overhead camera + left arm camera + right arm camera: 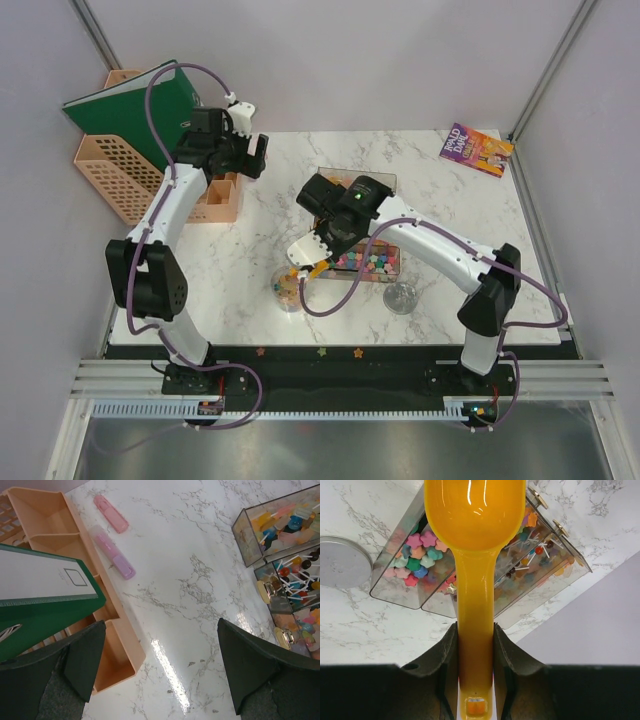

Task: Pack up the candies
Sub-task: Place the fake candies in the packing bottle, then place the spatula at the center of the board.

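Note:
My right gripper (316,248) is shut on the handle of an orange plastic scoop (301,271). The scoop's bowl hangs near a clear cup (287,290) that holds small multicoloured candies (286,287). In the right wrist view the gripper (476,647) clamps the scoop handle (476,630), and the bowl (475,510) reaches over a clear bin of flower-shaped candies (417,562). I cannot see any candy in the scoop. My left gripper (250,155) is open and empty, high over the back left of the table (167,667).
Clear bins (372,262) of sweets and lollipops (535,550) stand mid-table. A round clear lid (400,297) lies near the front. A peach organiser (120,170) with a green binder (130,110) stands back left, with pink highlighters (112,552) beside it. A book (476,148) lies back right.

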`<state>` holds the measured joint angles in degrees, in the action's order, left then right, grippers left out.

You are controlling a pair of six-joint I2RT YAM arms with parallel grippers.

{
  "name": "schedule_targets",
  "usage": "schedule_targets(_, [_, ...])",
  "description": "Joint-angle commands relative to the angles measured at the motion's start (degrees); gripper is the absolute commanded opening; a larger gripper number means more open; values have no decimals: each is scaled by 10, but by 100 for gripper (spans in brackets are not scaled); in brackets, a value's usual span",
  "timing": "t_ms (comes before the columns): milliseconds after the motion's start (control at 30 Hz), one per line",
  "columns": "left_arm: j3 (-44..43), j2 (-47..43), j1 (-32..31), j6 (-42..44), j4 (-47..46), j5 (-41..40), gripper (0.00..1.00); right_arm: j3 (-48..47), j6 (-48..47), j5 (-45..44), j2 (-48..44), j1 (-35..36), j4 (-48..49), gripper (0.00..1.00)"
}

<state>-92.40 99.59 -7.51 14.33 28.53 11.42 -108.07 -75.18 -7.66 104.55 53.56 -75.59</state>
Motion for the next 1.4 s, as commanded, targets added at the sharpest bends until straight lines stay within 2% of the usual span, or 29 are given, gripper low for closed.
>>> schedule_targets(0, [5, -26, 1, -21, -20, -7, 100, -23, 6, -60, 12, 17, -53, 0])
schedule_targets(300, [9, -34, 1, -25, -14, -4, 100, -51, 17, -127, 26, 41, -74, 0])
schedule_targets(467, [12, -48, -3, -7, -10, -46, 100, -43, 53, -127, 14, 23, -62, 0])
schedule_targets(667, [39, -70, -3, 1, -10, -81, 100, -69, 168, -88, 23, -79, -9, 0])
schedule_targets(867, [84, -88, -4, -11, -11, -112, 98, -10, 344, -35, 11, -283, 119, 0])
schedule_targets(967, [104, -93, -4, -14, -10, -126, 99, 27, 409, -1, 4, -364, 183, 0])
schedule_targets(1067, [108, -85, -4, -25, -2, -148, 100, 23, 468, 18, 21, -431, 225, 0])
schedule_targets(1133, [102, -73, -4, -59, 6, -211, 100, 11, 498, 25, 51, -460, 241, 0])
schedule_targets(1233, [88, -55, -4, -75, 39, -221, 100, -6, 549, 35, 90, -505, 246, 0])
schedule_targets(1367, [77, -22, -5, -103, 84, -230, 100, 48, 587, 62, 112, -533, 267, 0])
